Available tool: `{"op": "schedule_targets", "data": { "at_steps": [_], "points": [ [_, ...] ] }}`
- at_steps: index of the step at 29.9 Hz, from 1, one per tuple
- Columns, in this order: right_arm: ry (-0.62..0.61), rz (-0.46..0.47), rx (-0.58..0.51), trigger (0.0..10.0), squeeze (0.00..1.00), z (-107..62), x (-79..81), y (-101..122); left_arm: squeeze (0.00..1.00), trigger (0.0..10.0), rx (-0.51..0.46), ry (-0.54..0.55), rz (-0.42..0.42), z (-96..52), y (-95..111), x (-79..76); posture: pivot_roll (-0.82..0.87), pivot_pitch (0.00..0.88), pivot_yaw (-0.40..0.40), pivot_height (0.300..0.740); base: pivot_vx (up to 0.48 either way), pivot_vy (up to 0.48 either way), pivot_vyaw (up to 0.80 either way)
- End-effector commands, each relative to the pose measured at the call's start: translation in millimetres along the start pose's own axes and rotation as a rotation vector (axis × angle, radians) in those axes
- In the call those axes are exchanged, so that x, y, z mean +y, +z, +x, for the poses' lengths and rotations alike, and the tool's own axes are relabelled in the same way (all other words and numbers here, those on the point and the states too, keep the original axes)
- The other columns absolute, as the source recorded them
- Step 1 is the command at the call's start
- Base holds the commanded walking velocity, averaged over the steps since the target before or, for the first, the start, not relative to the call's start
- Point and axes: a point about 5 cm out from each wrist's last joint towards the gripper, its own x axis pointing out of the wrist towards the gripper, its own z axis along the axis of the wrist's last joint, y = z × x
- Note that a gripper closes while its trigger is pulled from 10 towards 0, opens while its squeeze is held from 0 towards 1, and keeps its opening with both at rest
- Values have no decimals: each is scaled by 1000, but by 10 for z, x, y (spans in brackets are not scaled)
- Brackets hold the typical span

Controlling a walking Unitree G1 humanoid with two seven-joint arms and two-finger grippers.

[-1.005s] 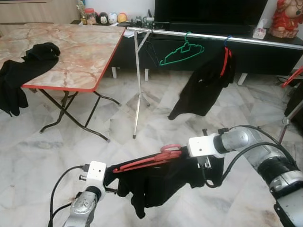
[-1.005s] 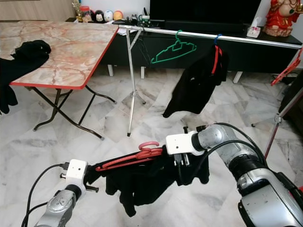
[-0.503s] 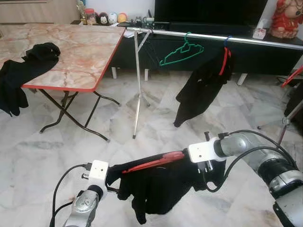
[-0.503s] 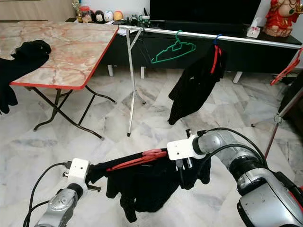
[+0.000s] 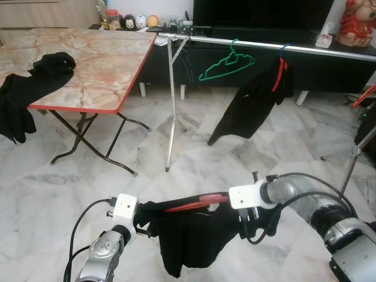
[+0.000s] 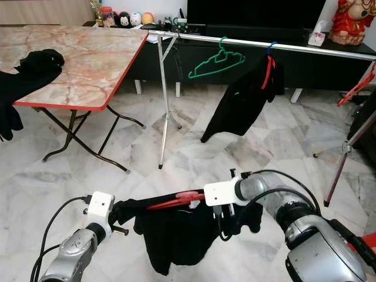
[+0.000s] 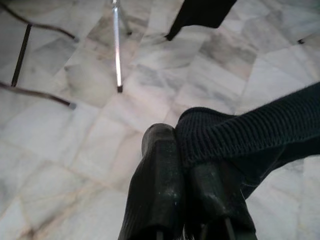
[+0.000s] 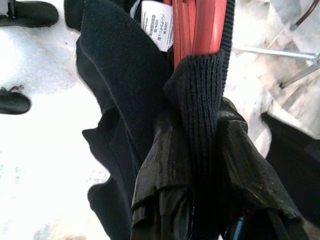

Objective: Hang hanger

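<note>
Red hanger [image 5: 197, 204], carrying our black garment [image 5: 191, 238], spans crosswise between left gripper [image 7: 187, 150] and right gripper [image 8: 200, 130], both clamped on fabric; rail [image 5: 264, 45] lies well ahead.

Steel rail [image 5: 264, 44] runs across upper right of frame, from its upright pole [image 5: 170, 106] at centre out past the right edge. On it: green hanger [image 5: 226, 63], bare; just right of that, black garment on red hanger [image 5: 254, 103] drooping well below the rail. Open rail between pole and green hanger, short; longer open stretch right of the black garment. Folding table [image 5: 88, 64] blocks upper left, dark clothes [image 5: 26, 88] draped over its edge. Marble floor [image 5: 194, 147] mid-frame lies open up to the pole. Second stand leg [image 5: 355, 154] at right edge.
</note>
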Motion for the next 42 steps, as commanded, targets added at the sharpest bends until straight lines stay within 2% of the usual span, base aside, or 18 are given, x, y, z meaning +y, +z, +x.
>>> {"op": "schedule_targets", "data": {
  "at_steps": [1,4,9,10,14,16,20,21,24,28,29,31,34,35,37,42],
  "points": [
    [-3,24,12,0,0,0,4,-20,0,10000,-20,0,-26,-8,78,46,-130,0,28,732,0,0,0],
    [-7,66,25,0,0,60,58,-8,0,10000,-64,-35,-55,24,257,19,-130,0,28,732,0,0,0],
    [-65,142,38,0,0,122,83,-2,0,10000,-80,-99,-77,38,409,-51,-130,0,28,732,0,0,0],
    [-111,214,37,0,0,136,76,-14,0,10000,-65,-108,-78,51,469,-74,-126,0,25,732,0,0,0],
    [-158,364,7,0,0,177,127,-17,0,10000,-103,-195,-106,37,726,-184,-121,0,28,732,0,0,0],
    [-169,382,8,0,0,183,129,-17,0,10000,-99,-206,-105,30,750,-199,-123,0,30,732,0,0,0],
    [-191,485,-14,0,0,232,148,28,0,10000,-109,-247,-81,25,858,-288,-126,0,31,732,0,0,0],
    [-189,486,-14,0,0,235,152,31,0,10000,-110,-248,-82,23,863,-290,-126,0,31,732,0,0,0],
    [-128,479,4,0,0,322,308,66,0,10000,-142,-288,-99,5,1017,-394,-115,0,30,732,0,0,0],
    [-124,483,8,0,0,332,326,72,0,10000,-135,-294,-104,-14,1044,-410,-115,0,30,732,0,0,0],
    [-178,583,-58,0,0,358,262,167,0,10000,-130,-353,-66,-52,1057,-498,-119,0,30,732,0,0,0],
    [-200,649,-99,0,0,385,231,241,0,10000,-129,-410,-53,-85,1072,-584,-116,0,28,732,0,0,0],
    [-242,692,-102,0,0,389,197,254,0,10000,-123,-481,-33,-132,1087,-671,-110,0,26,732,0,0,0],
    [-287,746,-123,0,0,378,148,263,0,10000,-98,-519,-12,-171,1064,-711,-107,0,26,732,0,0,0],
    [-311,782,-144,0,0,368,112,273,0,10000,-80,-536,5,-195,1039,-727,-107,0,26,732,0,0,0],
    [-336,825,-215,0,0,335,18,323,0,10000,-47,-599,56,-253,967,-784,-110,0,27,732,0,0,0]
  ]
}}
